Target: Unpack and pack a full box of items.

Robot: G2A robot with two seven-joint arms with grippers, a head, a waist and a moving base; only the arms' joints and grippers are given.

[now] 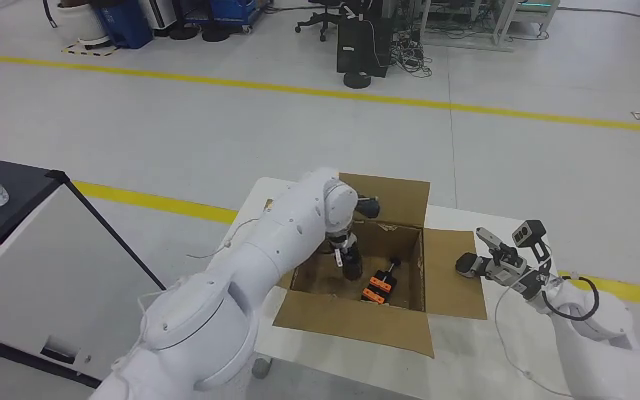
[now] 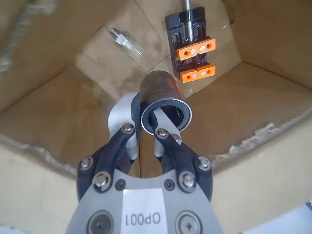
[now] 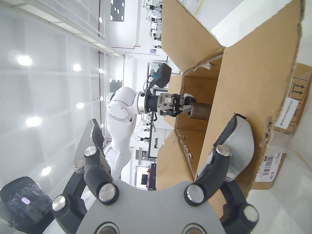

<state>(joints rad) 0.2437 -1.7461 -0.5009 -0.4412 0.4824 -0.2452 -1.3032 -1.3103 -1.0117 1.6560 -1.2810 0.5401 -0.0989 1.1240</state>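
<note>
An open cardboard box (image 1: pixel 450 285) stands on the table with its flaps spread. My left gripper (image 2: pixel 146 120) is inside it, shut on the wall of a dark metal cylinder (image 2: pixel 160 91), one finger inside the bore and one outside; the cylinder (image 3: pixel 198 112) hangs above the box floor. On the floor lie a black vise with orange jaws (image 2: pixel 192 49) and a small metal fitting with a clear tube-like body. The vise (image 1: pixel 380 283) lies right of the cylinder (image 1: pixel 351 265) in the top view. My right gripper (image 3: pixel 168 132) stands open beside the box's right flap (image 3: pixel 248 93), holding nothing.
The box sits on a white table (image 1: pixel 480 360). A dark-framed table (image 1: pixel 40 250) stands at the left. Torn cardboard edges (image 2: pixel 263 132) line the box opening. The open factory floor with a yellow line (image 1: pixel 330 92) lies beyond.
</note>
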